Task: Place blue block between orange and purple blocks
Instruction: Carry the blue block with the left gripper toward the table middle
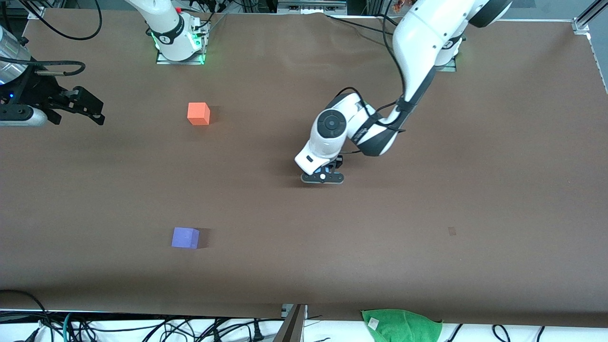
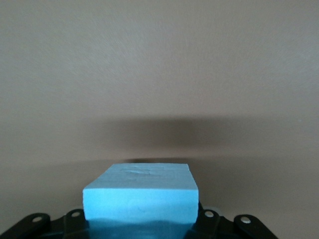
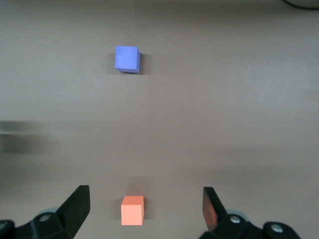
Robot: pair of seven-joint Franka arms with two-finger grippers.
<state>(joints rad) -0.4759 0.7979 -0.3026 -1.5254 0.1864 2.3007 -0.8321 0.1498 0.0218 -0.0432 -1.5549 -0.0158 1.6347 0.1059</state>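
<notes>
**Over the middle of the tabletop, the left gripper carries the blue block**

Over the middle of the brown tabletop [image 1: 427, 213], the left gripper [image 1: 327, 172] hangs low with its fingers closed on the small light sky-blue matte cube [image 2: 142, 194]. In the left wrist view that blue block fills the lower centre, held at the gripper's black base, with its shadow lying on the surface under it. In the front view only a sliver of blue shows beneath the left arm's white wrist.

The small bright orange matte cube [image 1: 198, 113] sits on the tabletop toward the right arm's end, farther from the front camera. The small violet-purple matte cube [image 1: 185, 237] sits nearer to that camera, roughly in line with the orange one, and the 2 are well apart with bare surface between them. The blue block is toward the left arm's end from both.

The right gripper [image 1: 97, 111] waits in the air at the right arm's end of the tabletop, its fingers [image 3: 77, 206] spread wide and holding nothing. Its wrist view shows the orange cube [image 3: 132, 210] between the 2 fingers and the purple cube [image 3: 127, 59] past it.

A green cloth [image 1: 401, 325] lies at the tabletop's edge nearest the front camera.
</notes>
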